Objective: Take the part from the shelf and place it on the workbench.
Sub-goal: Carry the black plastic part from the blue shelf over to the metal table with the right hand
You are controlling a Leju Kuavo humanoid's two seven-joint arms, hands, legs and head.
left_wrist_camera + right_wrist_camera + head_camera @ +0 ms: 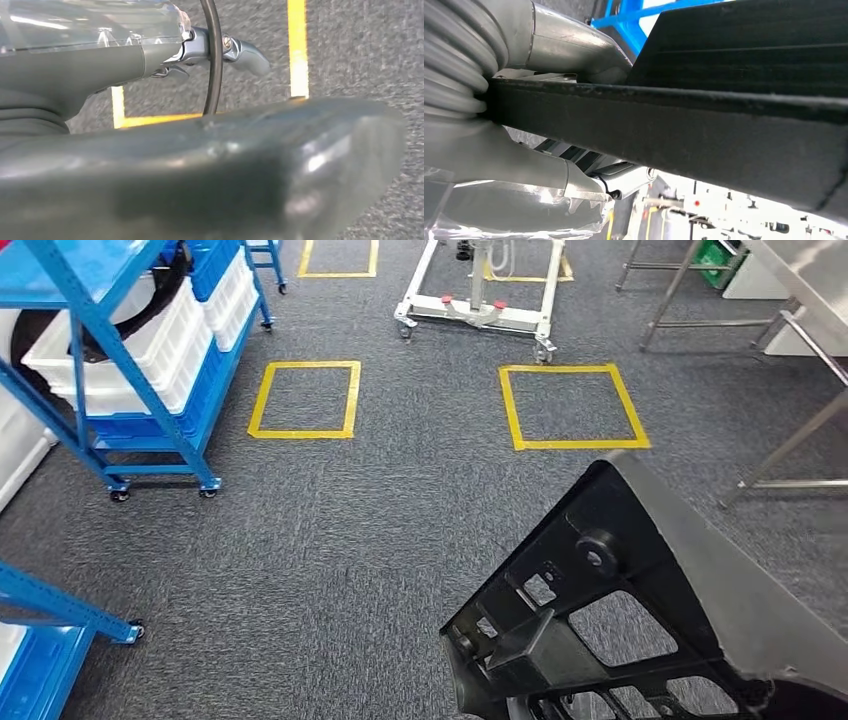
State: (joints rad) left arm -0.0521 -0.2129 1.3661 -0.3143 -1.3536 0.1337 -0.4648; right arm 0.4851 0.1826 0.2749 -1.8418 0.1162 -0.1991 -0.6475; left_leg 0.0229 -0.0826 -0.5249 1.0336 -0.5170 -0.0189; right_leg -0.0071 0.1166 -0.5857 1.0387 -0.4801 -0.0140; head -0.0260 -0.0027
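A large black plastic part (pixel 640 610), ribbed and pierced with cut-outs, fills my lower right head view, carried above grey carpet (pixel 350 540). My right hand (pixel 524 165) clamps its thick edge between thumb and fingers. My left hand (pixel 200 165) holds nothing I can see; its finger spread I cannot tell. Blue shelf (pixel 110 370) stands left.

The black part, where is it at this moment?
The black part fills the head view's lower right, above the grey carpet, below the right yellow square. In the right wrist view the right hand grips it.
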